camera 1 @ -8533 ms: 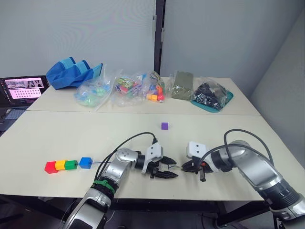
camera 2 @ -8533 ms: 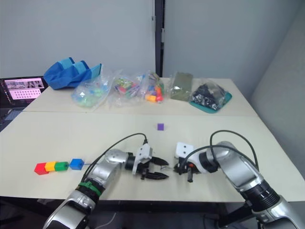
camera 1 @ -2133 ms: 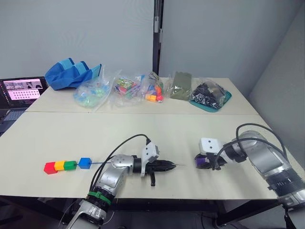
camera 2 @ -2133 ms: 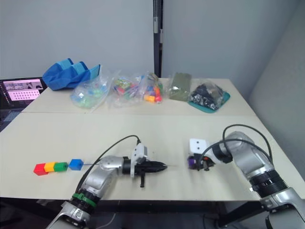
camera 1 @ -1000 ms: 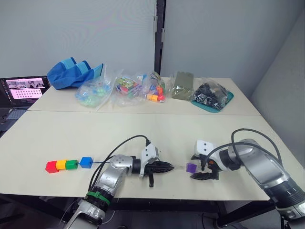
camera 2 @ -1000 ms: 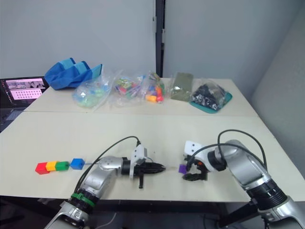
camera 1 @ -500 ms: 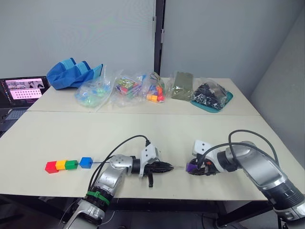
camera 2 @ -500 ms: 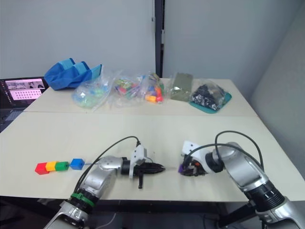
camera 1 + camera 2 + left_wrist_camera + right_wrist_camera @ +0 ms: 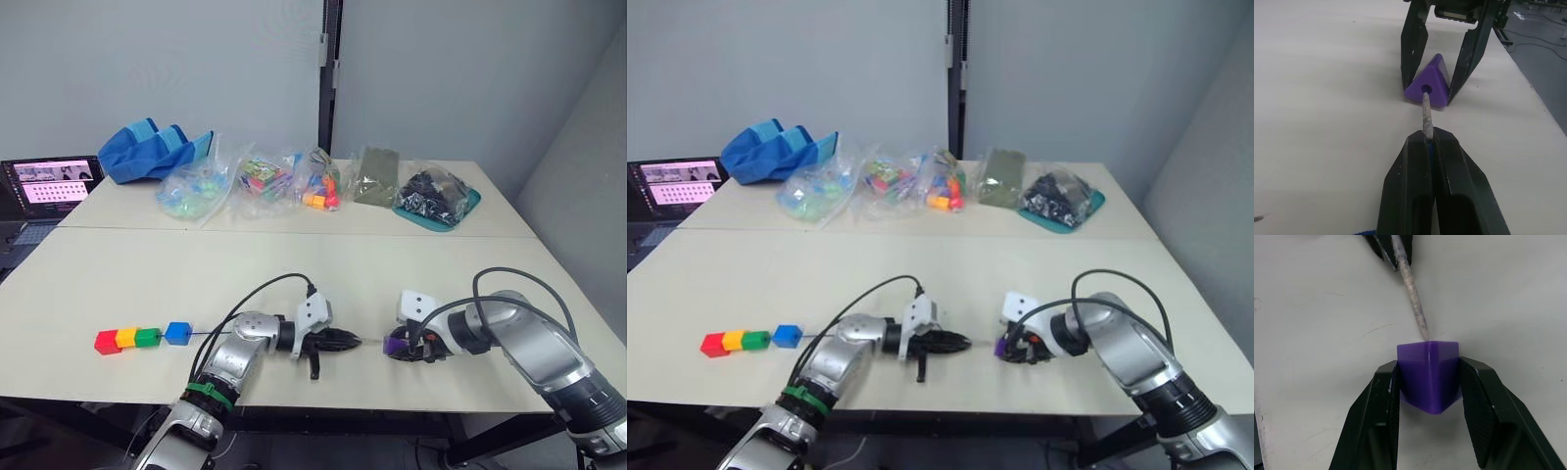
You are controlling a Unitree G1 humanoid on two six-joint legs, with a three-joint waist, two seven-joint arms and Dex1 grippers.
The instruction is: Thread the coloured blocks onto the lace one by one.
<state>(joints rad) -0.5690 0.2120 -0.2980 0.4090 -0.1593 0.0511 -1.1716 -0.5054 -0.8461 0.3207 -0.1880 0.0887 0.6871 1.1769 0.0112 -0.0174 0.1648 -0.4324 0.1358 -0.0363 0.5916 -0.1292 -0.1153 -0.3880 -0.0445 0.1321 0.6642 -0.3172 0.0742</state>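
Near the bottom middle of the head view, the right gripper [image 9: 404, 350] squeezed the purple block [image 9: 1426, 88] between its fingers on the table [image 9: 294, 269]. Beside it, the left gripper [image 9: 351, 342] pinched the lace [image 9: 206, 335], and the pale tip [image 9: 1426, 116] reached the block's hole. Red, yellow, green and blue blocks [image 9: 142, 338] sat at lower left.

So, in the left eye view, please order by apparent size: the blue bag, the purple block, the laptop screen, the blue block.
1. blue bag, clearly largest.
2. laptop screen, partly cut off by the picture's edge.
3. purple block and blue block: about alike; the right claw hides part of the purple one, so I do not rank them.
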